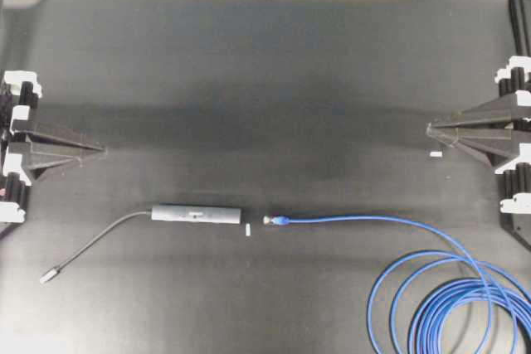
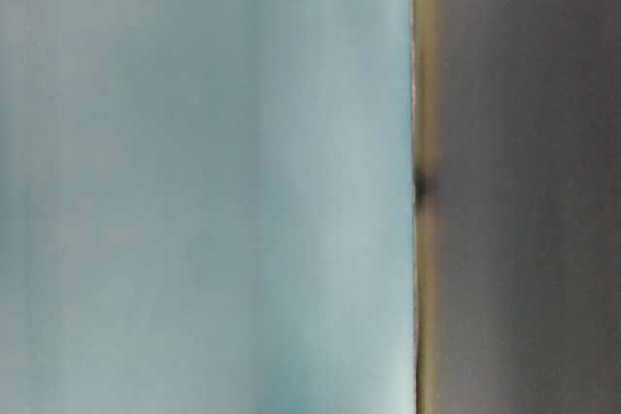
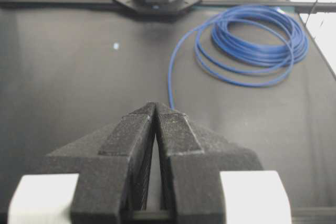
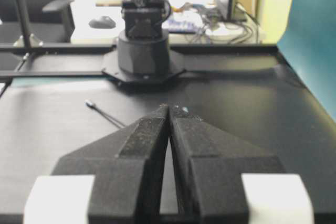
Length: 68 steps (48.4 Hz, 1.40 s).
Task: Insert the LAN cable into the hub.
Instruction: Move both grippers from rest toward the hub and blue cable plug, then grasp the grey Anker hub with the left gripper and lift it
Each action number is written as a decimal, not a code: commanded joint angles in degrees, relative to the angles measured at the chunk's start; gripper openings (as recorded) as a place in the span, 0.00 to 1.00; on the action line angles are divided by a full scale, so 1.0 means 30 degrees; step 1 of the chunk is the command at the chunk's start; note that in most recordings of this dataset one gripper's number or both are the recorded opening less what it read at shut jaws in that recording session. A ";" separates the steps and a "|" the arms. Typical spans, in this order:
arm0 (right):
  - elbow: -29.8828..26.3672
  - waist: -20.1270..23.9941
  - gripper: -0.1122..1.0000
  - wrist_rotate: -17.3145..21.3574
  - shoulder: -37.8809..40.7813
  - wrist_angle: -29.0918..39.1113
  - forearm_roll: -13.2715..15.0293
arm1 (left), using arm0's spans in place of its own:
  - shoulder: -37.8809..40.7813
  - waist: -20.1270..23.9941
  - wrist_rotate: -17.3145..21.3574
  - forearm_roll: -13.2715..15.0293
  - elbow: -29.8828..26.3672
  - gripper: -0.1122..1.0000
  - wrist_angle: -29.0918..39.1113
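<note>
Nothing of the insertion is done yet: plug and port lie apart.

The long bright-blue LAN cable (image 1: 431, 288) lies on the black table mat (image 1: 265, 80), its clear plug just short of the slim silver-grey bar-shaped hub (image 1: 196, 215), a small white marker (image 1: 248, 230) between them. The black left gripper (image 1: 98, 151) and right gripper (image 1: 431, 128) wait well apart at the edges, fingers pressed together, holding nothing; grasping, aligning and pushing in all remain.
</note>
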<state>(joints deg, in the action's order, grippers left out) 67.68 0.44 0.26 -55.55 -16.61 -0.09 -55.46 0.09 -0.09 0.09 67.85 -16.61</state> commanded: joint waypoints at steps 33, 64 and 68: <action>-0.3926 0.1143 0.13 0.3193 0.9404 0.1963 -0.1084 | 0.7646 -0.0879 -0.1641 -0.0879 0.1465 0.29 -0.4775; -0.5479 0.0850 0.82 0.3457 1.1338 0.3164 -0.1172 | 1.8604 -0.0762 -0.2695 -0.0879 0.1670 0.76 -1.5732; -0.5479 0.0820 0.82 0.3486 1.1338 0.3164 -0.1201 | 2.0273 -0.0732 -0.2695 -0.0879 0.0967 0.76 -1.6611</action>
<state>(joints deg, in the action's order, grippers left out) 52.21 3.43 10.28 -21.62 -6.86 -3.43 1.93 -2.02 -8.17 -2.37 72.77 -63.98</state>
